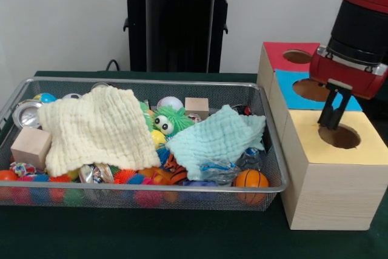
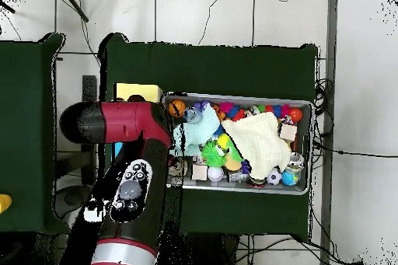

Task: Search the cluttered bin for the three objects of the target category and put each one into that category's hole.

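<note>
Right now your gripper (image 1: pixel 333 112) hangs over the hole (image 1: pixel 341 136) in the yellow-topped box (image 1: pixel 339 174), its two dark fingers close together with nothing showing between them. Behind that box you have the blue-topped box (image 1: pixel 290 92) and then the red-topped box (image 1: pixel 276 54), each with its own round hole. Over in the wire bin (image 1: pixel 276 150) it's a heap: a cream cloth (image 1: pixel 97 128) is spread across the left half, a pale blue cloth (image 1: pixel 213 137) lies over the right, and a green fuzzy toy with big eyes (image 1: pixel 167 121) pokes up between them. You can see two wooden blocks (image 1: pixel 30 145), a small basketball (image 1: pixel 251 179) in the near right corner, an orange striped plush (image 1: pixel 174 171) beside it, and spiky balls (image 1: pixel 124 177) along the near wall. One spotted fabric bundle (image 1: pixel 21 168) peeks out at the near left; I can't make out any others.
</note>
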{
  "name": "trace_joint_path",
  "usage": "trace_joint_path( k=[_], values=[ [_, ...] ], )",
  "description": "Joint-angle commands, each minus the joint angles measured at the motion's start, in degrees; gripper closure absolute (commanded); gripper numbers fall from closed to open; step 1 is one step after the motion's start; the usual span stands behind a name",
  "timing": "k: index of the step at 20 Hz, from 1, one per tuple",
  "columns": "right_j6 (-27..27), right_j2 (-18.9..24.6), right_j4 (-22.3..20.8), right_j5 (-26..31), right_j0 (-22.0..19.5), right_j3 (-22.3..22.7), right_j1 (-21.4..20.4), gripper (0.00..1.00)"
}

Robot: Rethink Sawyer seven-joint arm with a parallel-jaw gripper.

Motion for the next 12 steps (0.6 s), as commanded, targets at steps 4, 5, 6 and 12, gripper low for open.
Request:
trace_joint_path(
  k=[4,5,6,12],
  values=[
    [-18.9,11.3,-10.1,8.6,-9.0,11.5,-4.6,1.00],
    [-18.9,12.0,-10.8,8.9,-9.6,11.7,-4.9,1.00],
    [-18.9,12.7,-11.6,8.9,-10.3,11.9,-5.2,1.00],
    [-20.9,16.8,-16.4,8.6,-14.4,13.7,-7.3,1.00]
  ],
)
